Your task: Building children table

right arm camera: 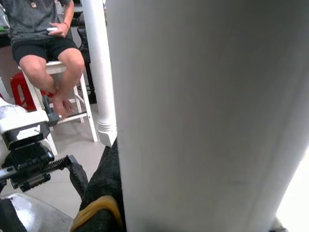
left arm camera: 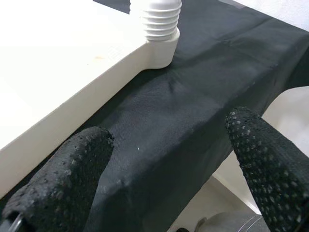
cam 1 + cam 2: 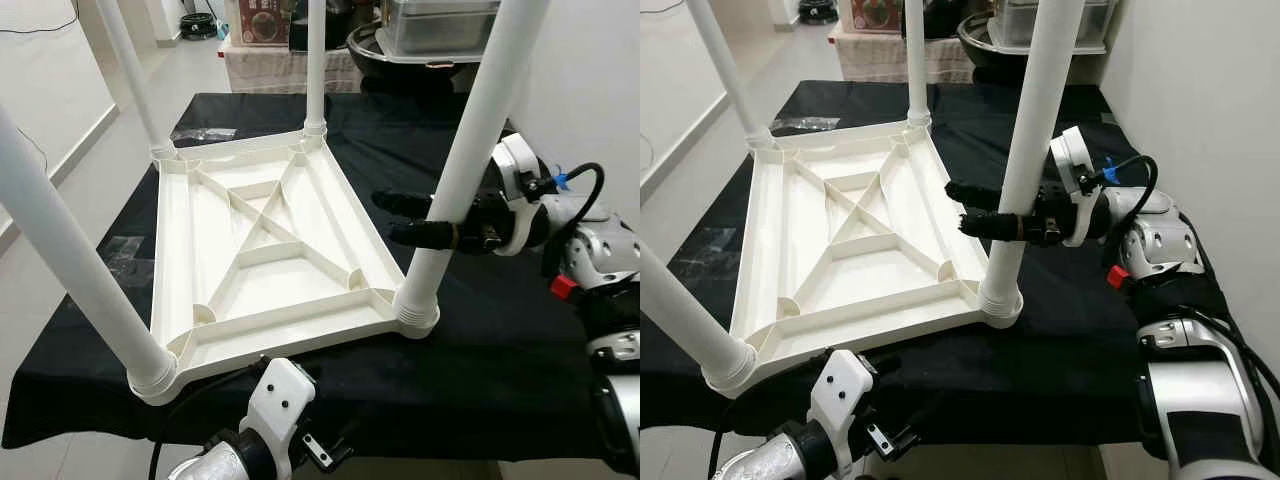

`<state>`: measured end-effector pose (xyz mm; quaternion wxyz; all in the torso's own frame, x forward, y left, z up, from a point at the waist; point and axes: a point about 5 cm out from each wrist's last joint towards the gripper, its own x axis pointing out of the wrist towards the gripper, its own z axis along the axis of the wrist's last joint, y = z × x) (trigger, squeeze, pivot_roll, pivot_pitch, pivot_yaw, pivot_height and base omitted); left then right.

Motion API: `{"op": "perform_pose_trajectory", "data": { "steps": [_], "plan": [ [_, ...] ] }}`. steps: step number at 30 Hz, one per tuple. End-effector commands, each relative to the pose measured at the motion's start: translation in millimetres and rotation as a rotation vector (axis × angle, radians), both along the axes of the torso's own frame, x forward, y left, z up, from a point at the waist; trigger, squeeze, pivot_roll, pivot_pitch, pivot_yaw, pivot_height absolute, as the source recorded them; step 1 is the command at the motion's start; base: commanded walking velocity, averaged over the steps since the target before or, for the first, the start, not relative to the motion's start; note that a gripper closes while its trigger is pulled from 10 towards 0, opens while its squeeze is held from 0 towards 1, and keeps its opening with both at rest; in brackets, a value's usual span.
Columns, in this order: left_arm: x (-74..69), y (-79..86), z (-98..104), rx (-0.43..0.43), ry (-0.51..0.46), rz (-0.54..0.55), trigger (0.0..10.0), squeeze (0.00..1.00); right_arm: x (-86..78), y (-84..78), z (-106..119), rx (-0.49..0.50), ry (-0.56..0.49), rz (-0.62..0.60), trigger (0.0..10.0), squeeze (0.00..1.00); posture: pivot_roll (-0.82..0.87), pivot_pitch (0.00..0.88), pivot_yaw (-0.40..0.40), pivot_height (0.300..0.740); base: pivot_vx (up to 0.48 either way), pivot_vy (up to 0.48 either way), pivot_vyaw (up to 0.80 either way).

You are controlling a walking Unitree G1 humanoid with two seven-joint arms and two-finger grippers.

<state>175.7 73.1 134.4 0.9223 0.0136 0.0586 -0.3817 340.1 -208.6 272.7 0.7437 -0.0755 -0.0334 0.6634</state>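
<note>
A pale tiled floor runs along the robot's left side of a tabletop draped in black cloth, and a white wall stands close on the right. Beyond the far edge sit a cloth-covered stand, a dark round pan and a clear lidded container.

The children's table lies upside down on the cloth, its ribbed white underside facing up and four white legs rising from the corner sockets. Its near edge lies close to the tabletop's front edge; more black cloth is free on the right and at the far end than on the left.

The right end effector reaches in from the right and its black fingers are pinched around the near-right leg, partway above its ribbed socket. In the right wrist view that leg is very close, with a seated person on a white stool in the background.

The left end effector hovers low at the front edge of the tabletop, fingers spread wide apart over the cloth's drop, near the middle of the upturned table's near edge and holding nothing.
</note>
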Motion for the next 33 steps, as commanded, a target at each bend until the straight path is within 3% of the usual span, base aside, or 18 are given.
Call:
{"op": "perform_pose_trajectory", "data": {
  "steps": [1, 18, 33],
  "plan": [
    [-1.6, 0.9, 0.3, 0.012, 0.002, -0.011, 10.0, 0.0, -0.1, -1.3, -10.4, -0.047, 0.035, 0.009, 10.0, 0.0, 0.12, 0.164, 0.021, 0.74, 0.0, 0.0, 0.0],
    [-1.4, -0.3, 0.7, 0.018, -0.005, -0.015, 10.0, 0.0, -0.5, -4.7, -12.4, -0.089, 0.013, -0.005, 10.0, 0.0, 0.12, 0.165, 0.019, 0.74, 0.0, 0.0, 0.0],
    [0.7, -1.7, 1.0, 0.013, -0.011, -0.012, 10.0, 0.0, 13.5, -8.5, -36.0, -0.067, 0.022, -0.296, 10.0, 0.0, 0.11, 0.165, 0.017, 0.74, 0.0, 0.0, 0.0]
  ]
}}
